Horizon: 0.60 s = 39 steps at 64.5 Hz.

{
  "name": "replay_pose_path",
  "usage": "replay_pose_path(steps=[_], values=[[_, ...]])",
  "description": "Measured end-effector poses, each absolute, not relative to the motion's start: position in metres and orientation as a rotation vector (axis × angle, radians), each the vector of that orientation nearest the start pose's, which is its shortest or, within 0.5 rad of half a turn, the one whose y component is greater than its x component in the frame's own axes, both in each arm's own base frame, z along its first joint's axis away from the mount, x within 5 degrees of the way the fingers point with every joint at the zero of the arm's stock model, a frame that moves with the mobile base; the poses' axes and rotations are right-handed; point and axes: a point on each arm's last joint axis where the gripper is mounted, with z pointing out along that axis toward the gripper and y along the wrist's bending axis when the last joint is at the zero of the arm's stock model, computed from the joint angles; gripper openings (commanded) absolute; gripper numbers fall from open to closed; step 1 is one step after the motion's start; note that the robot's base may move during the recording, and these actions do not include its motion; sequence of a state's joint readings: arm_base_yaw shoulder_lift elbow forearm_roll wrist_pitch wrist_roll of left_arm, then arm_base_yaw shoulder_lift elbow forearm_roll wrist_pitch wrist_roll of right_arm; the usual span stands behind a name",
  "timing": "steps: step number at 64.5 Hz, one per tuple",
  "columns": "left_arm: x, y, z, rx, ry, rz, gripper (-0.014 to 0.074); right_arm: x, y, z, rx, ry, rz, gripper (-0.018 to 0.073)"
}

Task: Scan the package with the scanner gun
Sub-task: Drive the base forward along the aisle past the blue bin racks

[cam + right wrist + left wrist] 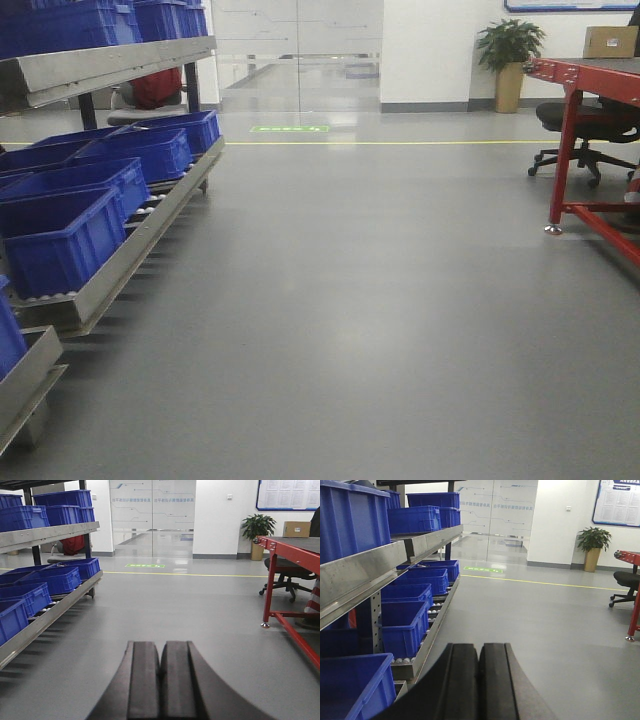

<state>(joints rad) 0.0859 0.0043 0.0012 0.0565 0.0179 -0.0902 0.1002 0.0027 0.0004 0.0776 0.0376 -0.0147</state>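
Right wrist-mounted view: my right gripper (161, 652) has its black pads pressed together, empty, over grey floor. My left gripper (479, 655) is closed the same way beside the metal rack (365, 575) of blue plastic crates (405, 625). The plain tan rectangular cardboard package (296, 529) sits at the far end of the red metal table (300, 544), well apart from both

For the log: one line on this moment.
left tool shut, empty | right tool shut, empty | scanner gun unseen | box on red table
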Motion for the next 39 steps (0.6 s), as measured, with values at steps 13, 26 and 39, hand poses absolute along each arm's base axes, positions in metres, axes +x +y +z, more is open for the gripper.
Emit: replay_pose_path(steps=[13,26,39], values=[[0.0565,0.0050,0.2109,-0.091,1.504,0.043,-0.0101,0.0563,0.0059,0.2095,-0.031,1.525,0.132,-0.0168],[0.0565,0.0050,0.2109,-0.091,1.504,0.043,-0.0101,0.0563,0.0059,0.2095,-0.031,1.525,0.132,-0.0168],[0.0565,0.0050,0.2109,-0.091,1.504,0.043,-0.0101,0.0563,0.0059,0.2095,-0.031,1.525,0.132,-0.0168]])
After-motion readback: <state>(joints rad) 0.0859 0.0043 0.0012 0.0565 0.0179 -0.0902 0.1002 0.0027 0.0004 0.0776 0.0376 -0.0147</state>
